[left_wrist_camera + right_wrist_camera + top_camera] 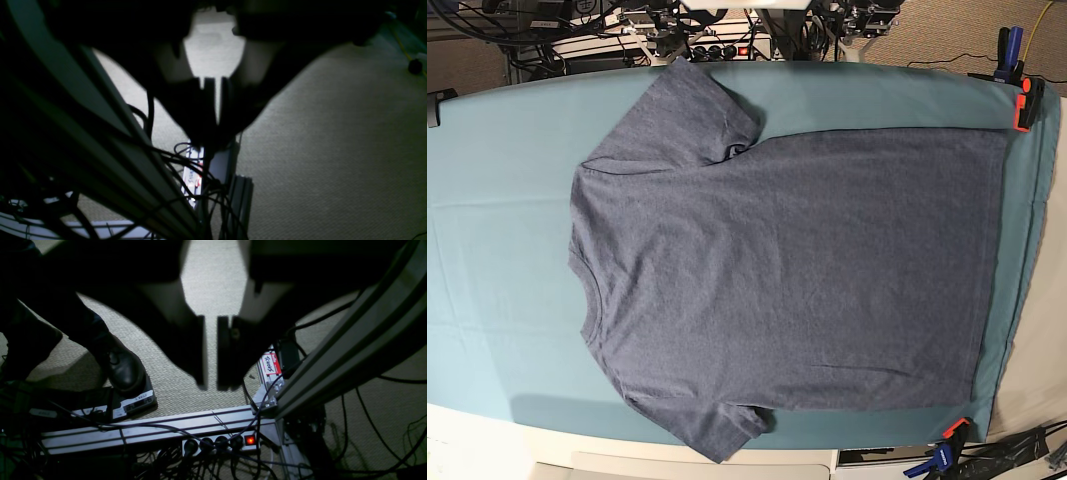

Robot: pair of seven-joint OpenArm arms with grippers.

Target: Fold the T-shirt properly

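Note:
The slate blue-grey T-shirt [787,270] lies spread flat on the teal table cloth [497,250], neck to the left, hem to the right, one sleeve at the far edge and one at the near edge. Both grippers show at the far edge of the table in the base view. Both wrist views look down past the table at the carpet. The left gripper [218,123] hangs shut with only a hairline slit between its dark fingers, holding nothing. The right gripper [211,385] hangs with a narrow gap between its fingers and nothing in it.
Orange clamps [1025,103] [954,430] pin the cloth at the right corners. Below the table are aluminium frame rails [350,340], a power strip [217,441], cables, and a person's black shoe [125,370] on a foot pedal.

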